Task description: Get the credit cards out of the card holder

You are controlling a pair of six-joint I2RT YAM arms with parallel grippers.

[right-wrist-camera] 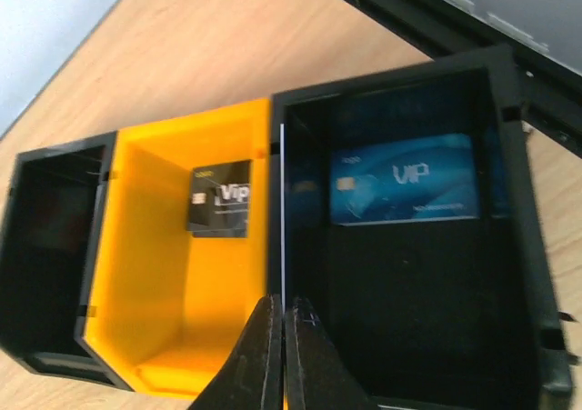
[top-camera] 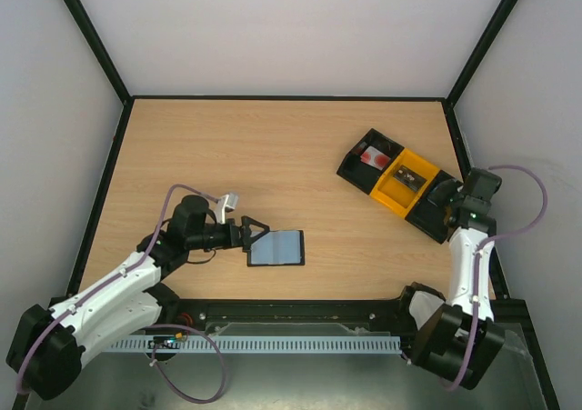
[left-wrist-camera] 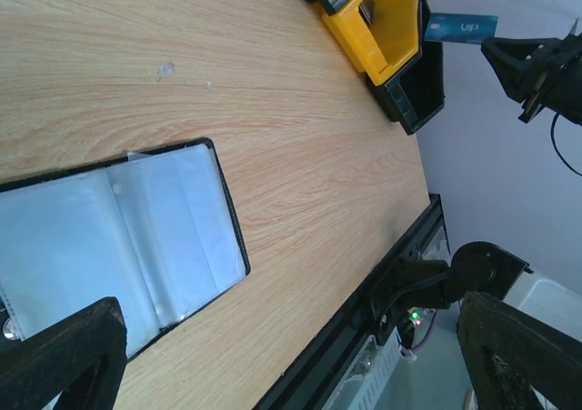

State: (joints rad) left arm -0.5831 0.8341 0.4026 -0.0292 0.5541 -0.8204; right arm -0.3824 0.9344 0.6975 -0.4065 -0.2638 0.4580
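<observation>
The right gripper has its 2 fingers pinched tight on a thin card, blue with VIP lettering and seen edge-on from its own wrist. Straight below it runs the wall between 2 of the tray's 3 compartments. Just to its right, in the black compartment, is a blurred blue shape marked VIP; I cannot tell whether it is a card or a reflection. To its left, a black card lies in the yellow compartment.

The left gripper is spread wide, holding nothing. Just ahead of its fingertips the card holder lies open and flat on the table, pale sleeves up.
</observation>
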